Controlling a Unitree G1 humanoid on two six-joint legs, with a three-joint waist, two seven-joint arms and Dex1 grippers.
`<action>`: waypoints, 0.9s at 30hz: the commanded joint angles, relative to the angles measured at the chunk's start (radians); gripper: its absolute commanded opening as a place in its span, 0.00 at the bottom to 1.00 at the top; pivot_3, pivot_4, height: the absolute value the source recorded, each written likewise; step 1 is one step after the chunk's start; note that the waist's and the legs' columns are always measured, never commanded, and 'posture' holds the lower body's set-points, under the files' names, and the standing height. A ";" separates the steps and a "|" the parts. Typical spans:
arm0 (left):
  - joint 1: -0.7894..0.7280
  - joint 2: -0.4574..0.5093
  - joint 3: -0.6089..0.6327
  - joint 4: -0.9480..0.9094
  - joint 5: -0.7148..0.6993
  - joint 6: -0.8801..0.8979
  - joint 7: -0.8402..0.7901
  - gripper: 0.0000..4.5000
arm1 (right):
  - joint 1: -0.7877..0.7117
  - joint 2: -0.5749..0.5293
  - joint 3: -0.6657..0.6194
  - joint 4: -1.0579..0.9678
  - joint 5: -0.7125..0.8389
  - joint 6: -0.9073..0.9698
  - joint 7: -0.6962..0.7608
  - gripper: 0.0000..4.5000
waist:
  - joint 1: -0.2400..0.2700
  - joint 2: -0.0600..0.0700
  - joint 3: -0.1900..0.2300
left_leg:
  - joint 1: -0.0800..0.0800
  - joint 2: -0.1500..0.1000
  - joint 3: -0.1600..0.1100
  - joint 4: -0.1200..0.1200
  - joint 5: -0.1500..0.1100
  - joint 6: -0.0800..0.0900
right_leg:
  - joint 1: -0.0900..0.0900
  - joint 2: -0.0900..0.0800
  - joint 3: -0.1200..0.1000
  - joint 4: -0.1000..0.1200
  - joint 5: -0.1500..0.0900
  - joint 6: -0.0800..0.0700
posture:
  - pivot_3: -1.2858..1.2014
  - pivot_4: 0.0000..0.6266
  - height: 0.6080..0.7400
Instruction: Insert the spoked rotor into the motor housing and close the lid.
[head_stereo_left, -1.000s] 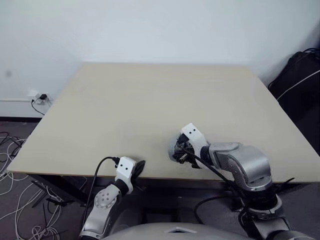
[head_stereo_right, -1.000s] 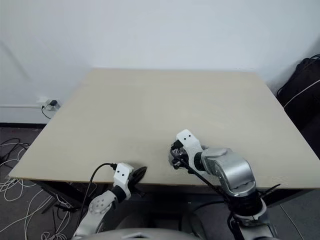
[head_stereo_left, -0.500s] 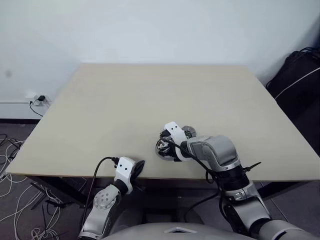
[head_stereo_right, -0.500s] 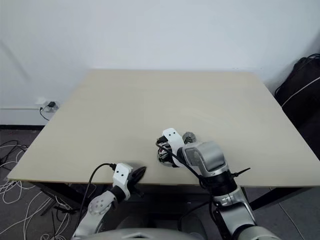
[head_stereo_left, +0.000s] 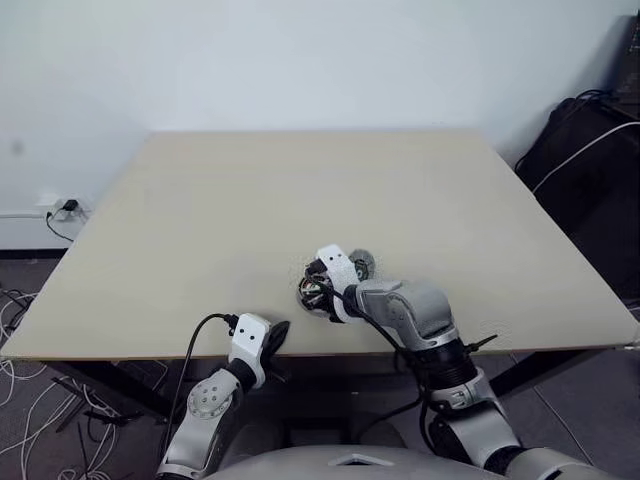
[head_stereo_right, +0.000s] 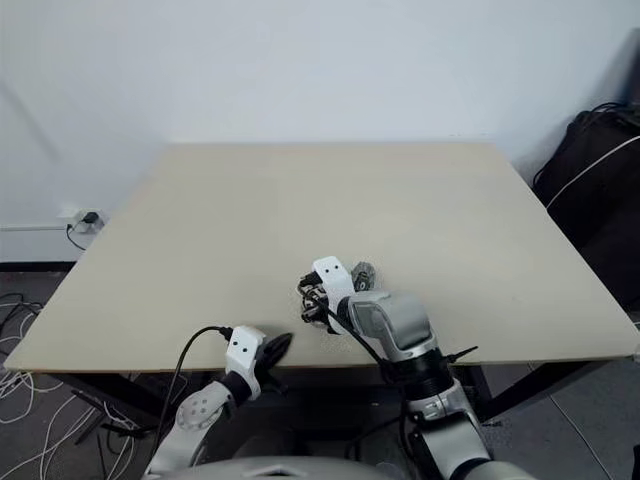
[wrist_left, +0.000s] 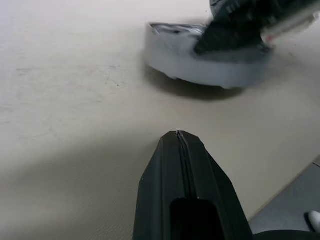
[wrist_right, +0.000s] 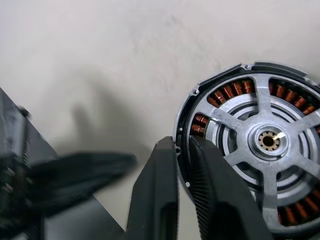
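Rotor and housing (wrist_right: 260, 150) read as one rigid metal assembly: silvery spoked rotor (wrist_right: 272, 145) seated inside the dark cup, copper windings (wrist_right: 227, 92) showing between the spokes, brass-coloured bore at the hub. Judged heavy for its size, stiff, smooth-walled and liable to slip; windings looked the delicate part, so best hold seemed the outer rim, not the spokes. Assembly sat near the front edge of the surface (head_stereo_left: 250, 200). Right hand (wrist_right: 184, 150) straddled the housing rim, fingers a narrow slit apart; whether it pinched the wall could not be told. Lid (head_stereo_left: 360, 265), a small grey disc, lay just beyond, beside that hand. Left hand (wrist_left: 178, 137) was clenched, grasping nothing, low at the surface edge.
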 joint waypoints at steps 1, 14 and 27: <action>-0.012 0.005 0.002 -0.062 -0.009 0.001 -0.001 0.00 | -0.004 0.049 -0.025 -0.087 0.055 -0.006 -0.006 0.39 | 0.001 0.000 0.000 | 0.000 0.000 0.000 0.000 0.000 0.000 | 0.000 0.000 0.000 0.000 0.000 -0.001 | 0.52 0.00 1.00; -0.014 0.008 -0.002 -0.080 -0.009 0.018 -0.003 0.00 | 0.018 0.122 -0.094 -0.240 0.230 -0.009 0.036 0.98 | 0.003 0.002 0.001 | 0.000 0.000 0.000 -0.001 0.000 0.000 | 0.000 -0.001 0.000 -0.001 -0.001 0.001 | 0.52 0.00 1.00; -0.013 0.014 -0.002 -0.081 -0.013 0.013 -0.009 0.00 | 0.115 0.148 -0.222 -0.450 0.458 -0.282 0.045 0.98 | 0.004 0.002 0.001 | 0.000 0.000 0.000 -0.001 0.000 0.000 | 0.000 -0.001 0.000 -0.001 -0.002 0.002 | 0.52 0.00 1.00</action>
